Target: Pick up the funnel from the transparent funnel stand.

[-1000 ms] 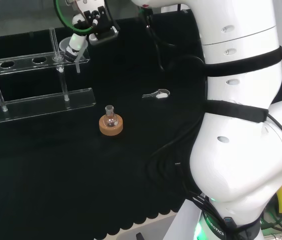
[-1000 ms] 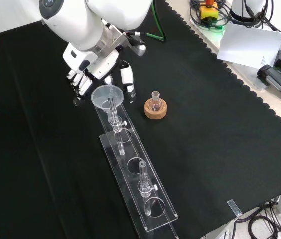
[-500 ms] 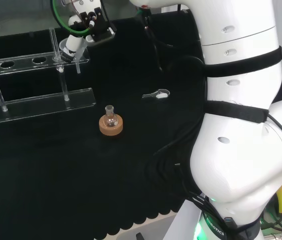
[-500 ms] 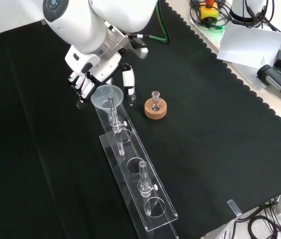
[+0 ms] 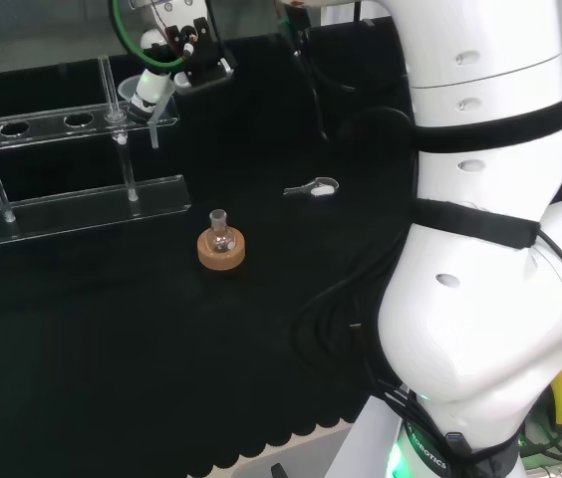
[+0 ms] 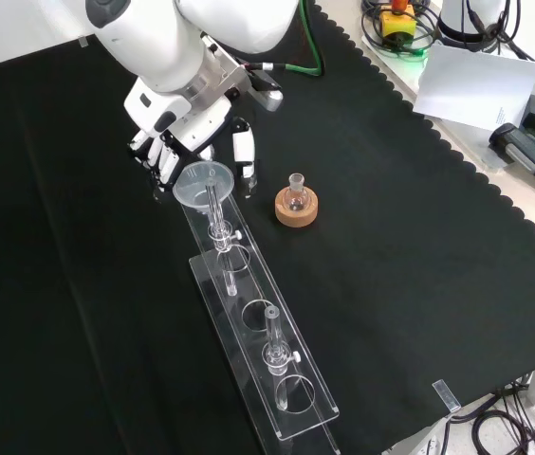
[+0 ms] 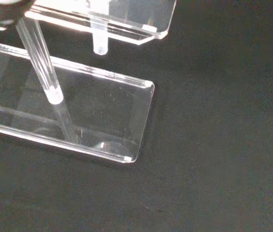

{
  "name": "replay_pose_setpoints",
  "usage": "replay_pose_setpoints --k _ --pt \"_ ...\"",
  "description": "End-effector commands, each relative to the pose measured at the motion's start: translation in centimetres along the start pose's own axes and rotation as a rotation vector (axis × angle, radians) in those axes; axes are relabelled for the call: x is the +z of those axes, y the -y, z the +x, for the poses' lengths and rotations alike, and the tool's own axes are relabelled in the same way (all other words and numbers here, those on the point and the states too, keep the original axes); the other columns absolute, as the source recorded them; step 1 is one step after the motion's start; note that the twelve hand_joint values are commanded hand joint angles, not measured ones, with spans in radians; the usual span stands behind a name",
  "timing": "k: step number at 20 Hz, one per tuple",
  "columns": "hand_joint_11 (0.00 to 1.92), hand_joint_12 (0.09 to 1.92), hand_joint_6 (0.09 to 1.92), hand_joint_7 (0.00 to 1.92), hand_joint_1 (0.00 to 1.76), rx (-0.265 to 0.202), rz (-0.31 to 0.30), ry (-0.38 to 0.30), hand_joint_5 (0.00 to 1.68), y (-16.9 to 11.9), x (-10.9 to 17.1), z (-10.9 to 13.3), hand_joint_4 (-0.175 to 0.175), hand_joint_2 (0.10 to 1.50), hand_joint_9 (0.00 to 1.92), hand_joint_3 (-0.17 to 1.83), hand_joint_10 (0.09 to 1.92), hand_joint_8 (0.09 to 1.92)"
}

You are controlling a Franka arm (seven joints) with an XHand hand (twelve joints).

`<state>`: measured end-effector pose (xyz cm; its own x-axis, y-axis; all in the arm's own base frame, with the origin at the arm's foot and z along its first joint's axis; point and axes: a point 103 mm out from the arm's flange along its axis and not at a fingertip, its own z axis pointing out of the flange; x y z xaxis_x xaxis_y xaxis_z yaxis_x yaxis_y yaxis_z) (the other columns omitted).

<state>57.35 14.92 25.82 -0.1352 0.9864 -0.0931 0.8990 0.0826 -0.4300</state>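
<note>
A clear funnel (image 6: 201, 180) sits in the end hole of the transparent funnel stand (image 6: 291, 403), its stem (image 7: 40, 62) hanging down toward the base plate (image 7: 102, 116). The hand (image 6: 177, 128) hovers just behind the funnel's bowl. Its fingers (image 6: 158, 161) reach down on the bowl's left and its thumb (image 6: 242, 152) on the right in the front view, with gaps on both sides. In the head view the hand (image 5: 176, 50) stands over the funnel (image 5: 132, 92) at the stand's (image 5: 72, 204) right end.
A small round flask (image 6: 295, 194) rests on a cork ring (image 6: 296, 213) to the right of the stand in the front view. Another clear glass piece (image 6: 272, 346) stands farther along the stand. A small clear clip (image 5: 313, 187) lies on the cloth.
The hand has shifted only slightly around the funnel's bowl, ending at about the same height. The funnel has stayed in the stand.
</note>
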Motion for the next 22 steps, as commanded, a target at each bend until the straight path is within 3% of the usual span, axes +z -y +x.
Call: replay_pose_setpoints --k 1,12,16,22 --pt "0.0 1.43 0.09 0.82 0.71 0.003 -0.051 -0.016 0.64 0.0 -0.2 0.2 -0.019 0.74 0.57 0.1 0.61 0.47" --pt "0.0 1.44 0.09 0.89 0.75 0.007 -0.102 -0.083 0.7 -0.1 0.0 0.3 -0.004 0.73 0.66 0.17 0.53 0.46" --pt "0.0 1.45 0.14 0.93 0.78 0.026 -0.132 -0.089 0.71 0.1 -0.2 0.3 0.002 0.68 0.72 0.29 0.46 0.45" --pt "0.0 1.46 0.26 0.96 0.8 0.019 -0.161 -0.113 0.69 0.4 -1.3 -0.8 0.004 0.6 0.75 0.48 0.43 0.45"
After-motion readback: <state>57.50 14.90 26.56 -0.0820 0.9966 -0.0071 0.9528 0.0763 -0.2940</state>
